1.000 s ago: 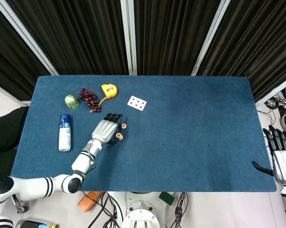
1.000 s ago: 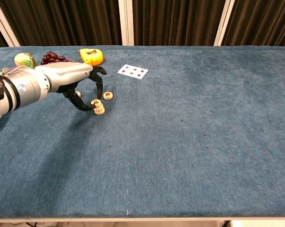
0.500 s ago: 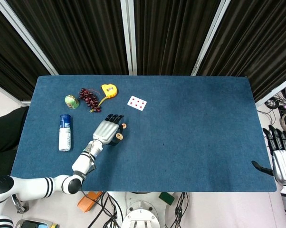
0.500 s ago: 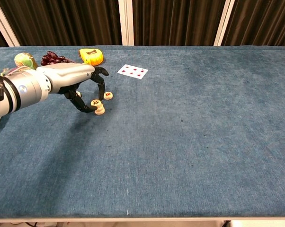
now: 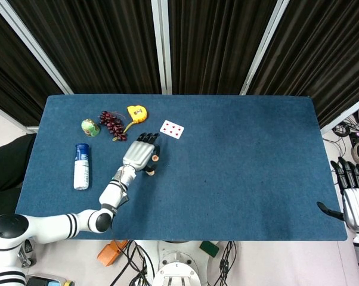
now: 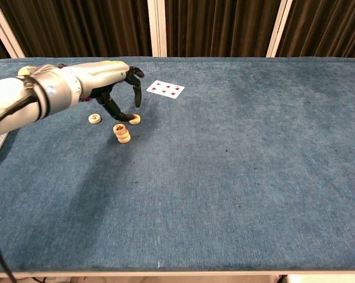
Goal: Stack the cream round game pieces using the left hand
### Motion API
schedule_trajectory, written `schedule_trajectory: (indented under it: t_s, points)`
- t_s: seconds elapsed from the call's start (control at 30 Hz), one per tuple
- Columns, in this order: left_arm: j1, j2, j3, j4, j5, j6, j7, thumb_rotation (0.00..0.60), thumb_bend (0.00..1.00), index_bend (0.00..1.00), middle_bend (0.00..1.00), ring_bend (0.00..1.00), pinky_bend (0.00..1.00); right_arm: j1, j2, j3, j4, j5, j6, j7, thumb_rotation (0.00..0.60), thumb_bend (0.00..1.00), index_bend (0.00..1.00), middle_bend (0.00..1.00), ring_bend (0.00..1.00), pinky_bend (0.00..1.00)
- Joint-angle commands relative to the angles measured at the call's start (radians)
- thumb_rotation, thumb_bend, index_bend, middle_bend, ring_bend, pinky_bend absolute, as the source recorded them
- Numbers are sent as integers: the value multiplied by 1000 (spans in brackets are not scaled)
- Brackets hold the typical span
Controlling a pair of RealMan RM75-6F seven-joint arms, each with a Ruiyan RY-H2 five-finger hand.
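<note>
A short stack of cream round pieces (image 6: 124,134) stands on the blue table, also seen as the stack (image 5: 149,173) in the head view. One loose cream piece (image 6: 134,119) lies just behind it, and another loose piece (image 6: 94,118) lies to its left. My left hand (image 6: 109,82) hovers over the nearer loose piece (image 5: 155,158), fingers spread and curved down, thumb tip close beside it, holding nothing. In the head view that left hand (image 5: 140,152) hides the leftmost piece. My right hand (image 5: 353,199) hangs off the table's right edge with fingers apart and empty.
A playing card (image 6: 165,88) lies behind the pieces. A yellow tape measure (image 5: 136,112), dark grapes (image 5: 111,124) and a green ball (image 5: 90,127) sit at the far left. A blue-capped bottle (image 5: 81,165) lies by the left edge.
My left hand has let go of the stack and moved back and right, now over the loose piece behind it. The leftmost piece has come into the chest view.
</note>
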Motion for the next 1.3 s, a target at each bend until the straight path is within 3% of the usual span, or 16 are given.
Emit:
schedule_trajectory:
  t_s: [0.03,0.43,0.93,1.3]
  points:
    - [-36,-31,-18,54,-52,-26,30,600,305,434,9,0,0,0,0,2,1,3,-1,0,600,173,0,39,0,4]
    - [-76,-68,-1,141,-142,-67,70,600,303,434,9,0,0,7,-1,6,-2,17,-18,-9,600,173,0,39,0,4]
    - [-86,-87,18,186,-155,-77,70,600,304,434,9,0,0,8,-1,7,-5,20,-19,-16,600,173,0,39,0,4]
    - [-89,-76,17,173,-147,-65,71,600,380,474,9,0,0,5,-2,8,-1,19,-13,-8,600,173,0,39,0,3]
